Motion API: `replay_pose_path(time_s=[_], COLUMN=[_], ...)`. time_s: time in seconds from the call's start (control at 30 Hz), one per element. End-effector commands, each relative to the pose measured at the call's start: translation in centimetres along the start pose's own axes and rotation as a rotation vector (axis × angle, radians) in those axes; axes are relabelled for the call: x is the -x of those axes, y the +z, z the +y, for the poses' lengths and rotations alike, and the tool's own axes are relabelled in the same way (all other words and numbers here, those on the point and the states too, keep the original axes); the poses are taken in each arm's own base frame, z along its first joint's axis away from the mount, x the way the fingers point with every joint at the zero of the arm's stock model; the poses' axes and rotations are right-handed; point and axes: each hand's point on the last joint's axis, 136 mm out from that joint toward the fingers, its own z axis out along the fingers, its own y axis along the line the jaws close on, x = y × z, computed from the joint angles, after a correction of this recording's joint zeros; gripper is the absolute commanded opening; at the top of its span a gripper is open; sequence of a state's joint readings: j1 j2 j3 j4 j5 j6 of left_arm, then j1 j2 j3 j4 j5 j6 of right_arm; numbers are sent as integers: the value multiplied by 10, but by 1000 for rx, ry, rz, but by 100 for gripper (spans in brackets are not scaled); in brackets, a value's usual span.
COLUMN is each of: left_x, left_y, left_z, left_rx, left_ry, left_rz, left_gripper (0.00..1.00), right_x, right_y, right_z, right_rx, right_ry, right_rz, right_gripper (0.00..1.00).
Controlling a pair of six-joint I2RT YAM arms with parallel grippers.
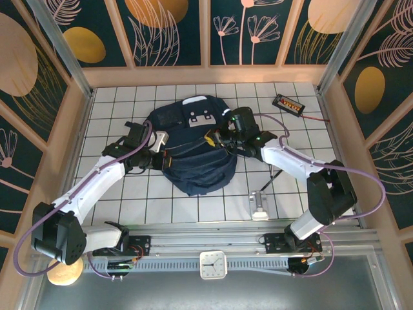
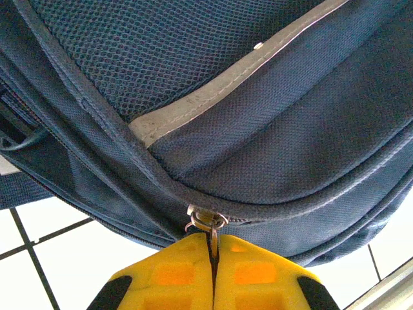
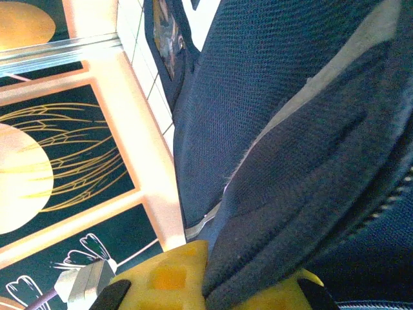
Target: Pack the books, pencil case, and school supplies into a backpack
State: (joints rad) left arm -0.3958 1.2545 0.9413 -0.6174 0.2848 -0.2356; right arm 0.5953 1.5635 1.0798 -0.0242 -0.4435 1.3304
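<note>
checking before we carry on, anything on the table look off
Nothing spilled or damaged. The backpack lies rumpled, the left gripper shut on its zipper pull, the right gripper pinching a fabric fold. Two strays: a black gadget with red wire at the far right, a silver metal piece near the front.

I see my left gripper (image 2: 213,248) pinched tight on the metal zipper pull (image 2: 206,221) of the navy backpack (image 2: 284,155), pale reflective stripe (image 2: 226,84) above, white tiled table (image 2: 58,265) beneath

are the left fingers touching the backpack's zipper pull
Touching. Left wrist view shows the yellow fingers shut on the metal zipper pull of the backpack.
</note>
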Motion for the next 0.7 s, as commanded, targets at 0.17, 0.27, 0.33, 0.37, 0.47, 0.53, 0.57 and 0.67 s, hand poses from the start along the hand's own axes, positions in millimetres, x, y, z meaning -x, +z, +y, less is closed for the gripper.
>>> replay_pose_path(time_s=[0.17, 0.27, 0.33, 0.37, 0.47, 0.53, 0.57, 0.67], left_x=[6, 6, 8, 10, 16, 18, 18, 19], left_y=[-15, -16, -17, -18, -26, -32, -34, -28], left_z=[44, 67, 80, 88, 111, 128, 139, 165], left_rx=[267, 375, 419, 442, 539, 619, 664, 752], left_ry=[38, -2, -23, -33, -59, -72, -81, -98], left_rz=[31, 65, 69, 71, 62, 63, 67, 80], left_gripper=[0, 0, 0, 0, 0, 0, 0, 0], right_x=[29, 38, 45, 49, 59, 63, 64, 65], right_y=[-33, -43, -47, -49, -51, -50, -49, -45], right_z=[-20, -29, -33, -35, -36, -34, -31, -24], right_rx=[-89, -137, -155, -166, -185, -185, -182, -173], right_ry=[-104, -149, -169, -181, -206, -218, -227, -246], right_rz=[-86, -79, -81, -78, -83, -79, -72, -51], right_gripper=[0, 0, 0, 0, 0, 0, 0, 0])
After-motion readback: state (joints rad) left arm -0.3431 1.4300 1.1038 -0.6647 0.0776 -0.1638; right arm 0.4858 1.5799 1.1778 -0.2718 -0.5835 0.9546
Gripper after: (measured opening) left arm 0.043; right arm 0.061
